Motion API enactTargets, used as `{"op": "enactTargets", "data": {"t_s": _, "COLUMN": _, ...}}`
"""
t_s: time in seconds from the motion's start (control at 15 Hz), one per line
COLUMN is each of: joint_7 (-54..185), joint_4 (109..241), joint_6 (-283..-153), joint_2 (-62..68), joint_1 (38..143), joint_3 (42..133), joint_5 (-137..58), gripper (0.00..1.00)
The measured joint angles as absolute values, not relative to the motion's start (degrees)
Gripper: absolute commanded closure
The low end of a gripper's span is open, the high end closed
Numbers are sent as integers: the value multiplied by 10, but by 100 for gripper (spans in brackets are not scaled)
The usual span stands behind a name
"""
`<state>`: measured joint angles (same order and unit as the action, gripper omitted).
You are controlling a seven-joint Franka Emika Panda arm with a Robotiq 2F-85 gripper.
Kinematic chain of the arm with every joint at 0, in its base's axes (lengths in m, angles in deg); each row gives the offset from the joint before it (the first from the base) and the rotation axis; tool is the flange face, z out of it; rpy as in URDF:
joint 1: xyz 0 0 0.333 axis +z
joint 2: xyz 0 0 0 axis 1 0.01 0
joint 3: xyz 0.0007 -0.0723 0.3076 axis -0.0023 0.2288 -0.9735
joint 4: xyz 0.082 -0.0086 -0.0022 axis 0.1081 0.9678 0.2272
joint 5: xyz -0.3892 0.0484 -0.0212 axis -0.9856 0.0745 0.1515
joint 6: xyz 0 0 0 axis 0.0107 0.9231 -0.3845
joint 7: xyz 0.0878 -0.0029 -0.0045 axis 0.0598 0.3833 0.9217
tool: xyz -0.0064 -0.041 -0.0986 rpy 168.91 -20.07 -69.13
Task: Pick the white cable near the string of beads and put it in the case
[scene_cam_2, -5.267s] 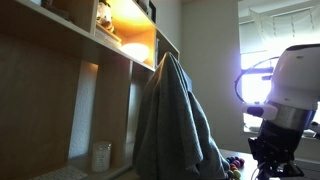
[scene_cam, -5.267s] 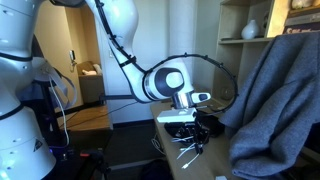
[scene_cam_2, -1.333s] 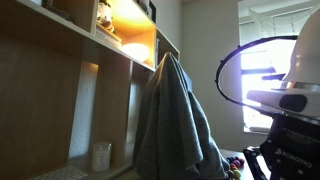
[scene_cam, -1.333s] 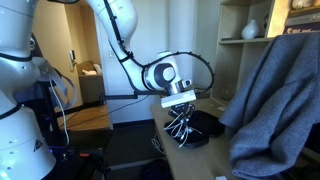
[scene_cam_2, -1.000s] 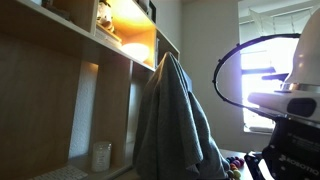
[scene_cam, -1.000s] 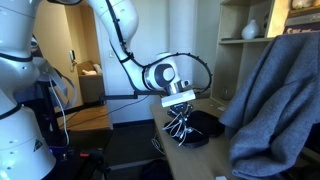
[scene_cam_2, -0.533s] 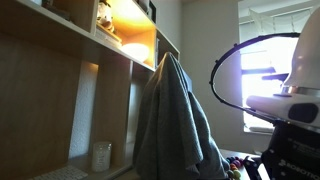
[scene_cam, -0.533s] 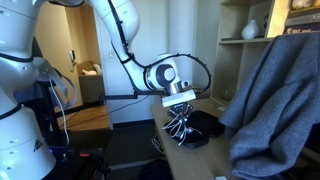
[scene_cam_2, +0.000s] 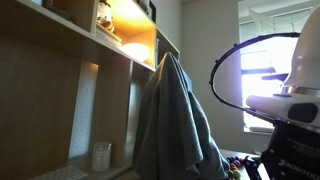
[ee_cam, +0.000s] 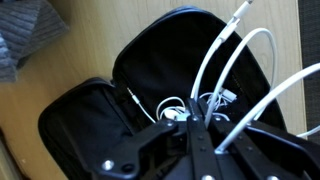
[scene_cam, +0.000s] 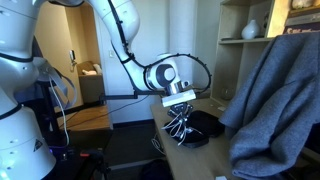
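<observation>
The black case (ee_cam: 92,118) lies open on the wooden table, both halves up; in an exterior view it (scene_cam: 207,126) sits by the table edge. The white cable (ee_cam: 236,58) runs in loops from the case's right half up to my gripper (ee_cam: 190,122), with part of it and a plug lying inside the case. My gripper is shut on the cable just above the case. In an exterior view the gripper (scene_cam: 180,104) holds the cable (scene_cam: 180,126) hanging in thin loops. In the dim exterior view the gripper (scene_cam_2: 285,160) is only a dark shape.
A large grey cloth (scene_cam: 275,90) hangs beside the case and also shows in the dim view (scene_cam_2: 175,120) and the wrist view (ee_cam: 25,35). Coloured beads (scene_cam_2: 235,164) lie on the table. Shelves (scene_cam: 250,40) stand behind. The table edge (scene_cam: 165,140) is near the gripper.
Since five seconds ago the gripper has moved sideways with the cable hanging from it. Over the last second it moved only slightly.
</observation>
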<state>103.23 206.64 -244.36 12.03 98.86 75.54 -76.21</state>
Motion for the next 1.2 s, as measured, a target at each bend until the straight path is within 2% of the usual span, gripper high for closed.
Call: {"op": "enactTargets", "data": {"t_s": 1.2, "joint_7": 1093, "joint_4": 2019, "joint_6": -2419, "joint_2": 152, "joint_1": 988, "joint_3": 730, "joint_5": -747, "gripper": 99}}
